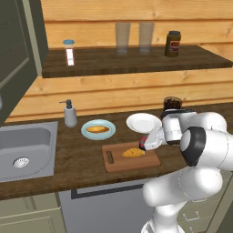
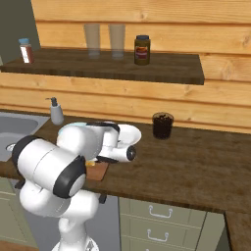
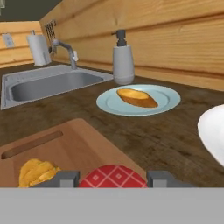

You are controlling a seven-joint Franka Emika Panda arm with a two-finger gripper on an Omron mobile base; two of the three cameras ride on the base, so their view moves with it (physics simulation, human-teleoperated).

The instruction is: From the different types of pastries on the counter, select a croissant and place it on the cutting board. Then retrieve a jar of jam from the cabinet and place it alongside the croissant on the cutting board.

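Left base view: gripper (image 1: 144, 144) closed on jar of jam (image 1: 143, 144), dark red, at right edge of cutting board (image 1: 119, 163); golden croissant (image 1: 133, 152) just left.
Right base view: board corner (image 2: 99, 171) behind arm.
Hand view: red checked lid (image 3: 112, 176) between fingertips (image 3: 65, 178).

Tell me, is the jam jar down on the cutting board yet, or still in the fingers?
In the fingers, shut on the jam jar over the cutting board beside the croissant. Whether its base touches the board, cannot tell.

Wood-plank wall (image 1: 136, 91), dark shelf (image 1: 136, 61)
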